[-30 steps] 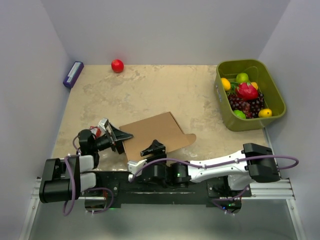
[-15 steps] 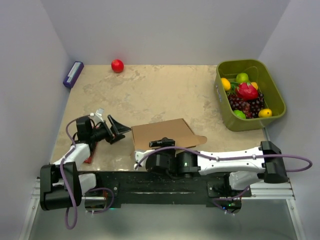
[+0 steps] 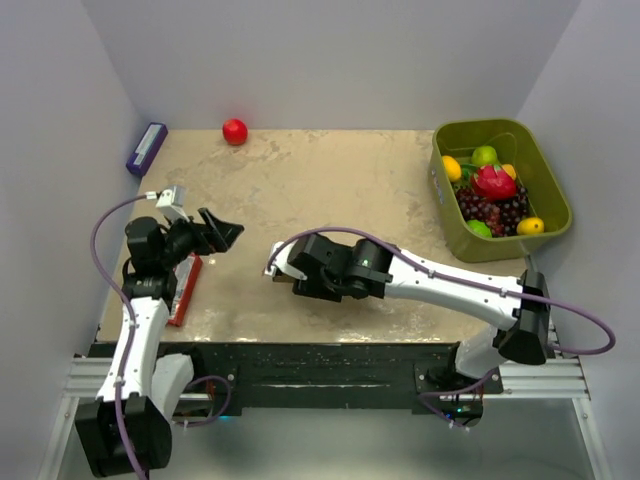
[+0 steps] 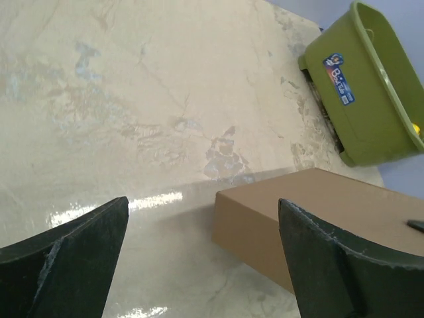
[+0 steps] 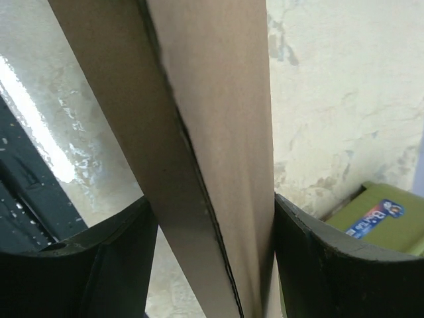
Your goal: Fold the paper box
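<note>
The paper box is a plain brown cardboard box, folded shut, and it stands on edge between my right gripper's fingers, which press on both of its faces. In the left wrist view the paper box rests on the tabletop at the lower right, with part of it showing between my left gripper's fingers, which stand wide apart. From above, my right gripper and wrist cover the box near the table's middle front. My left gripper hovers to its left, pointing toward it.
A green bin full of fruit sits at the right edge, and the green bin also appears in the left wrist view. A red ball and a purple block lie at the back left. A flat red item lies under my left arm.
My right arm has swung out from the front edge over the table, turning the box up on edge. My left arm has pulled back and risen to the left, uncovering the red item.
</note>
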Robot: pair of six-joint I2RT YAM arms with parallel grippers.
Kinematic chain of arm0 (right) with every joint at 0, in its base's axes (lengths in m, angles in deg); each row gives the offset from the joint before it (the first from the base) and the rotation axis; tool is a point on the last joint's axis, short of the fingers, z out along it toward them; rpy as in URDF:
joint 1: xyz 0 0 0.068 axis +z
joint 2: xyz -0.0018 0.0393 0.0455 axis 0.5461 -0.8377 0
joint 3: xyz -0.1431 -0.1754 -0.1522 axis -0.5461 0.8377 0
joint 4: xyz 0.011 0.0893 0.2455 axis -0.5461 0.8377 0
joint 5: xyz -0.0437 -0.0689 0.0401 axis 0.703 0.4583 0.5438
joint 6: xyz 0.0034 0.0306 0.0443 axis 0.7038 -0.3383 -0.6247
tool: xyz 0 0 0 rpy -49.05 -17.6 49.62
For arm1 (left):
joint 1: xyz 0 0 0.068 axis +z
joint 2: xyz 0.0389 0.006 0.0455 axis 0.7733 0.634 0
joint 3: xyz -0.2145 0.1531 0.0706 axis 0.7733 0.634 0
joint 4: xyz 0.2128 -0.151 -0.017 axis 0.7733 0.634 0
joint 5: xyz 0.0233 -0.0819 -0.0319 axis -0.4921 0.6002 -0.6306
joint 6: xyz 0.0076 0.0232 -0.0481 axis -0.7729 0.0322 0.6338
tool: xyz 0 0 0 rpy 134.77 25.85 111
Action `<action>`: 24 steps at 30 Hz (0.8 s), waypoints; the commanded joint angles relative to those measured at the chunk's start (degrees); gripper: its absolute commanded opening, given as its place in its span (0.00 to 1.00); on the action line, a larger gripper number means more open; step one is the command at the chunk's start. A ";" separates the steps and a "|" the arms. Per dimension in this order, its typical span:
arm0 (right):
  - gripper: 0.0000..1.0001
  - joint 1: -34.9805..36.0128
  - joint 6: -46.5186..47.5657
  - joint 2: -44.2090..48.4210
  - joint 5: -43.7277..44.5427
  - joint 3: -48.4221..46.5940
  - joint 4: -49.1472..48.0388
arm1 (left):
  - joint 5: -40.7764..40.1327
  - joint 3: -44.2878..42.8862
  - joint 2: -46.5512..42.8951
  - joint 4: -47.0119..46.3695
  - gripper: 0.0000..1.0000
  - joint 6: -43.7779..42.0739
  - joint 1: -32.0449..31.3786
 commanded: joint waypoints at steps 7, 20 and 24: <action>0.36 -7.85 0.15 -4.66 -17.21 -8.51 6.20 | 10.53 -2.04 -7.83 -1.33 0.93 -19.14 -9.40; 0.34 -12.52 1.56 -9.77 -23.02 -9.65 4.62 | 4.03 -0.64 -17.51 1.49 0.94 -22.50 -15.22; 0.33 -12.52 1.73 -9.59 -23.46 -9.65 4.09 | 1.14 -1.25 -15.13 0.70 0.94 -22.50 -15.48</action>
